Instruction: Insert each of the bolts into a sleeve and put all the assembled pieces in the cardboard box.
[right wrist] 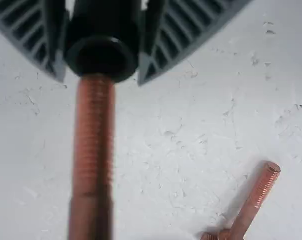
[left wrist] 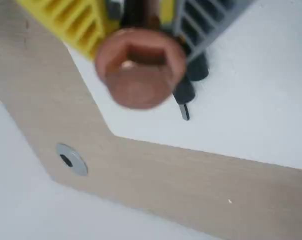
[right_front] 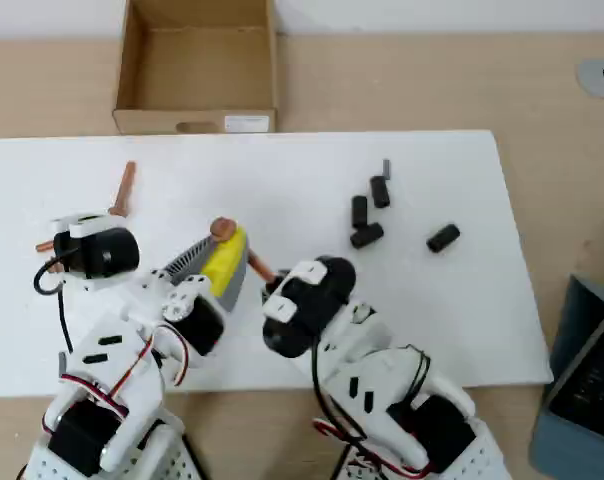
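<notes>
My left gripper [right_front: 220, 245], with one yellow and one grey finger, is shut on a copper bolt [right_front: 244, 252] just behind its hex head [left wrist: 140, 67]. The bolt's threaded shaft [right wrist: 93, 150] ends at the mouth of a black sleeve [right wrist: 103, 50], and my right gripper [right wrist: 103, 30] is shut on that sleeve between its grey fingers. Both meet over the white mat [right_front: 312, 330] near its front middle. Several loose black sleeves [right_front: 367, 235] lie at the mat's right centre. A loose bolt [right_front: 125, 188] lies at the far left. The open cardboard box [right_front: 197, 65] stands behind the mat.
A second loose bolt [right_front: 47, 245] peeks out beside the left arm's black motor. In the right wrist view a loose bolt [right wrist: 253, 200] lies on the mat. A grey bin [right_front: 587, 380] stands off the mat at the right. A metal grommet [right_front: 602, 75] sits in the wooden table.
</notes>
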`<state>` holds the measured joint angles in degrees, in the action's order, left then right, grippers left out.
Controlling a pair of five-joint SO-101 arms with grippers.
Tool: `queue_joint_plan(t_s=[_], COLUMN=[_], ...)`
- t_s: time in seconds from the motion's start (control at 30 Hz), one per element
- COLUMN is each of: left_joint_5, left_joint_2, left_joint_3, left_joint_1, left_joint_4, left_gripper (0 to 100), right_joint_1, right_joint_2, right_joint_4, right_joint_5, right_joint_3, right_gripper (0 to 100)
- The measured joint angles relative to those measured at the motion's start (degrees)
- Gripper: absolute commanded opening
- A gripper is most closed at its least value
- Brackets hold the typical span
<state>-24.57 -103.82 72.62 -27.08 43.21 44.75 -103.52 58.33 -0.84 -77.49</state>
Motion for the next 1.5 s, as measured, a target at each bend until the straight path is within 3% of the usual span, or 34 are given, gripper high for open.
queue_joint_plan(t_s=[0.53,0.93,1.5], left_joint_5=[0.00,0.09,11.78], left_joint_2=[0.00,-0.09,-0.44], left_joint_3=[0.00,0.00,2.81], left_joint_1=[-0.09,-3.96,-4.75], left_joint_4=[0.53,4.04,3.69], left_gripper=[0,0,1], right_joint_1=[0.00,0.35,0.35], right_joint_2=[0.00,0.00,0.00], right_joint_4=[0.00,0.00,0.00], right_joint_5=[0.00,0.00,0.00], right_joint_3=[0.00,0.00,-0.18], right_gripper=[0.9,0.9,0.9])
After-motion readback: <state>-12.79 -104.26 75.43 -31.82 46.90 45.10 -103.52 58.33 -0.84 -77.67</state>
